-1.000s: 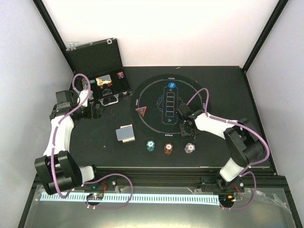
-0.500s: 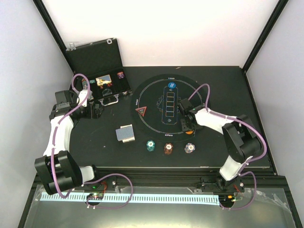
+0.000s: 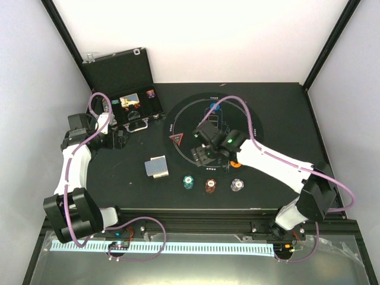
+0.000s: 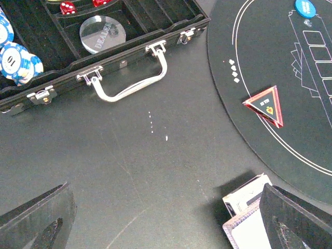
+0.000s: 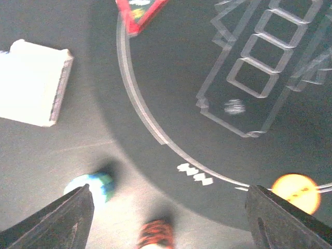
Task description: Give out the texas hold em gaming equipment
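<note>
Right gripper (image 5: pixel 168 199) wide open and empty over the near rim of the mat (image 5: pixel 155 78). Left gripper (image 4: pixel 166 207) also wide, near the case (image 4: pixel 129 53). Orange disc (image 5: pixel 294 193) lies on the rim line. We judge it placed. Next: descend squarely over the teal chip (image 5: pixel 89 188).

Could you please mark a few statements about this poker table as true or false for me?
1. The red triangle marker lies on the round mat. True.
2. The right end effector is shut on the orange disc. False: it is open and empty; the disc lies free on the mat's outline.
3. The black case is closed. False: its lid stands open.
4. The teal chip, brown chip and grey chip sit in a row off the mat, on its near side. True.
5. The card deck lies on the mat. False: it lies beside the mat, to its left.
</note>
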Controlling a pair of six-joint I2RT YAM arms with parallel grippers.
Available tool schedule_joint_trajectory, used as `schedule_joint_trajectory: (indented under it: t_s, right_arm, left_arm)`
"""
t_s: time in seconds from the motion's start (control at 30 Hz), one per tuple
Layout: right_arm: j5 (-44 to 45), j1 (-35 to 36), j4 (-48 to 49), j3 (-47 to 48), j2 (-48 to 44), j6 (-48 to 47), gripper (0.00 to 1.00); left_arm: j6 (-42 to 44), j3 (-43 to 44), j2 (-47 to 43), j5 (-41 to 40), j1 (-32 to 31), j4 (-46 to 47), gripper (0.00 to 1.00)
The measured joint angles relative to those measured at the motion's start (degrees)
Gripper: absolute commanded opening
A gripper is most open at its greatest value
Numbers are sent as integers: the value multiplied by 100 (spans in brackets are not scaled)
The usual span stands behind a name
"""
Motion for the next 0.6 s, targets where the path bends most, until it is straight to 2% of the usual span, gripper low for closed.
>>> schedule_joint_trajectory:
  t_s: [0.23,0.4,0.6]
  right_arm:
    - [-509,1226,-256,522,774,61,84]
    - [-704,1475,-372,570,1421,61,82]
    - [-721,1486,-470,601,1705,31,81]
  left_arm:
    - [15,39,2,11,50,-103,99]
    - [61,66,2,31,76,-131,99]
    - [107,68,2,70,140,-160,99]
